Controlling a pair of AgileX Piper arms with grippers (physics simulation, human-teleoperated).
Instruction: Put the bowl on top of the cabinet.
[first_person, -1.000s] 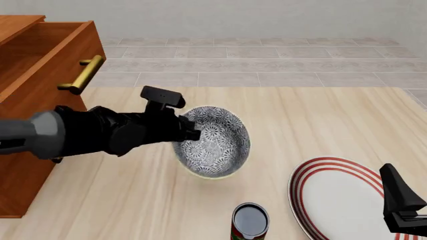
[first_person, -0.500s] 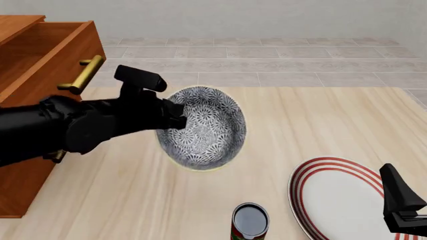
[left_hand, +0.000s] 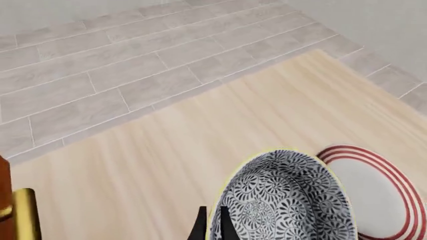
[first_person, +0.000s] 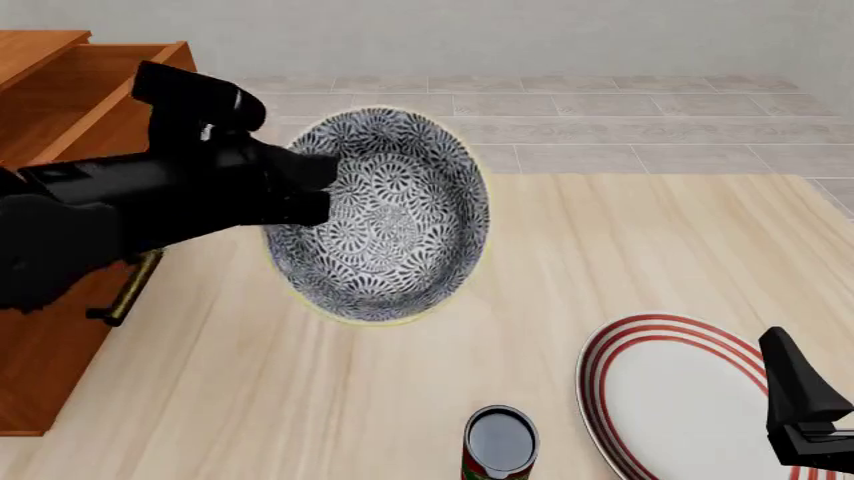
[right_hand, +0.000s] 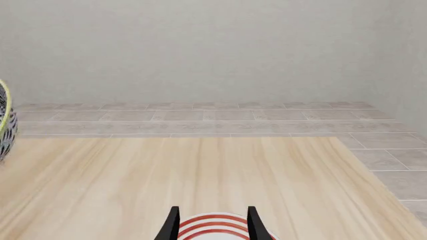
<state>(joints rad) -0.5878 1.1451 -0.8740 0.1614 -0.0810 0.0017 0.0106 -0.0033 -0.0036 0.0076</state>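
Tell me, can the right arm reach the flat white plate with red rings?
Probably yes. The right gripper hangs open right over the red-ringed white plate, with nothing between them; the left gripper holds the patterned bowl far aside.

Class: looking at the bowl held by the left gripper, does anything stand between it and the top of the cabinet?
Nothing visible does. The left gripper holds the bowl raised beside the cabinet; the plate and can sit on the opposite side.
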